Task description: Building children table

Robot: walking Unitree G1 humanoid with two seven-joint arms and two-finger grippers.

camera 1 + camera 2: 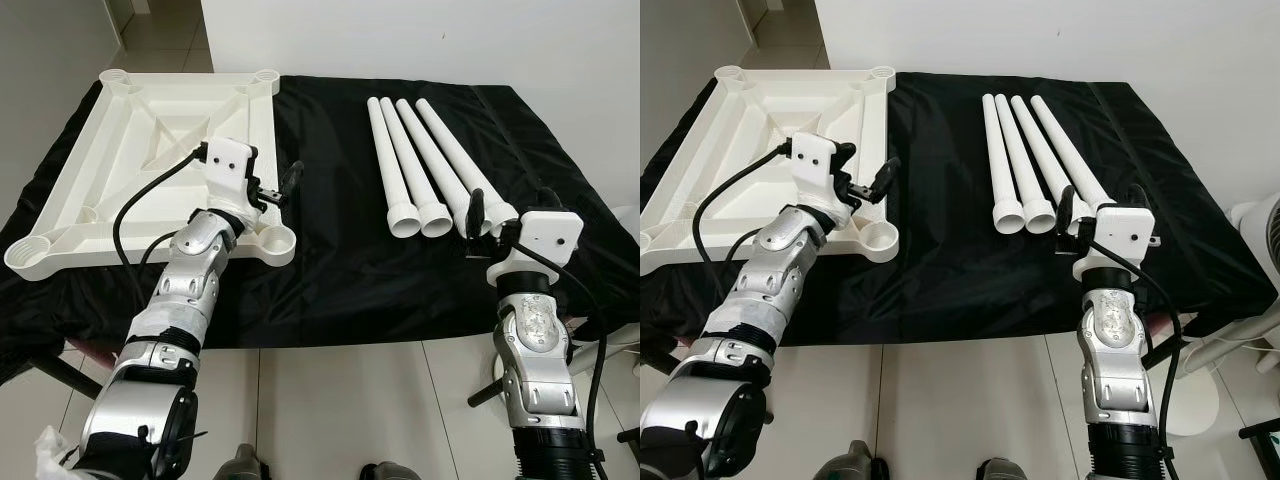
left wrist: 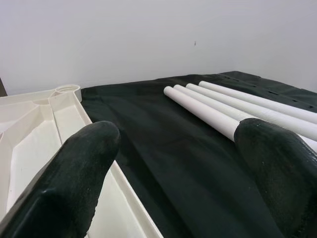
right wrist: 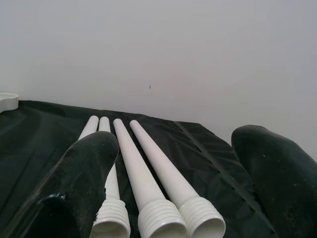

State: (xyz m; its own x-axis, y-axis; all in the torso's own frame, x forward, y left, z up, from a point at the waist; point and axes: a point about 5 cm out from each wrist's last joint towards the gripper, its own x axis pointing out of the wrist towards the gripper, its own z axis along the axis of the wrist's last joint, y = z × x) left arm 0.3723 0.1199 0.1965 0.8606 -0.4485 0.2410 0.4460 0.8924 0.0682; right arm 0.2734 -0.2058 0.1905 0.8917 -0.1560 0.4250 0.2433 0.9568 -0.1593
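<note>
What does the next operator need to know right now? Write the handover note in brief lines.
Left end effector: open, holding nothing, hovering at the near right edge of the upside-down white tabletop.
Right end effector: open, holding nothing, at the threaded near ends of the four white legs.
Layout: tabletop on the left of the black cloth, legs lying side by side on the right.
Done: parts laid out; no leg fitted.
Left: pick up each leg and fit all four into the corner sockets.
</note>
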